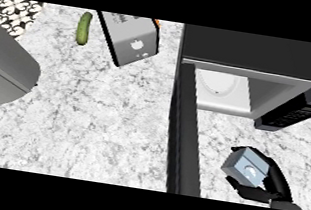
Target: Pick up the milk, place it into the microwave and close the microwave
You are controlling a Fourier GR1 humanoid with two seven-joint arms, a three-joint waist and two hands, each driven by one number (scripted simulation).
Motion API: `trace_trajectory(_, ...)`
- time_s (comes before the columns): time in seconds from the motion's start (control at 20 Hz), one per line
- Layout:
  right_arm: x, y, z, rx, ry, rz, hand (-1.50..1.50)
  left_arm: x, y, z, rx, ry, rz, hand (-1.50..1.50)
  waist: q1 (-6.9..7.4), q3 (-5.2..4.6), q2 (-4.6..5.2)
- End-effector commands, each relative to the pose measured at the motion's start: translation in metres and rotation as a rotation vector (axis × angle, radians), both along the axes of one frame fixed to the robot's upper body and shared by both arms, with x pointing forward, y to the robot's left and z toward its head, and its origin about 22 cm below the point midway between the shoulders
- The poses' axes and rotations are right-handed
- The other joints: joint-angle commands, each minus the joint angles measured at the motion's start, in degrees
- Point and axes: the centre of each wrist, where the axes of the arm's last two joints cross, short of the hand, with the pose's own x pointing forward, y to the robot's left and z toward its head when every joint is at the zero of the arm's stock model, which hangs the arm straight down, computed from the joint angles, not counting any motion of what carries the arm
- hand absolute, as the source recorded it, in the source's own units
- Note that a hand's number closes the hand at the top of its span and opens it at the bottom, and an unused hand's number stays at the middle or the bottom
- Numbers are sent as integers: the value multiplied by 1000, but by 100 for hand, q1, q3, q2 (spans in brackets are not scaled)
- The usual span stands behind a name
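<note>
While you watched through the head view, milk (pixel 246 167): you saw a small pale blue-grey carton with a white mark on its upper face, tilted.
Milk's place: it was in the right hand, low at the view's right, in front of the microwave's open front and just right of the door's edge.
Right hand (pixel 271 187): its black fingers and thumb were curled round the carton's lower and right sides, hiding part of it.
Left hand: you had no sight of it.
Microwave (pixel 270 56): it was black and stood at the upper right, its pale inside showing a white plate (pixel 217 85).
Door (pixel 185 142): it was swung wide open, reaching down the view as a dark bar.
Keypad (pixel 291 115): it sat right of the opening.
Counter (pixel 97 118): it was speckled grey stone.
Cucumber (pixel 85 29): it lay at the upper left, well apart from the carton.
Grey box (pixel 132 40): it stood tilted, just right of the cucumber.
</note>
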Motion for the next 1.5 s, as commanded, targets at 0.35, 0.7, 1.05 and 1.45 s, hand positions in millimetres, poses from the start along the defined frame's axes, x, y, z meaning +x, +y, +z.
trace_trajectory(0.35,24,20,-4,115,-119,77,150,-2,-12,25,-71,-107,-15,-150,-32,5,12)
trace_trajectory(0.7,13,16,-17,157,-163,-237,150,-7,4,24,-67,-115,-37,-150,-41,10,28)
trace_trajectory(1.05,41,41,-7,118,-181,-207,150,-10,9,27,-71,-110,-25,-150,-61,0,21)
trace_trajectory(1.45,101,38,38,104,-238,-221,150,-14,13,20,-77,-80,-40,-150,-3,-2,24)
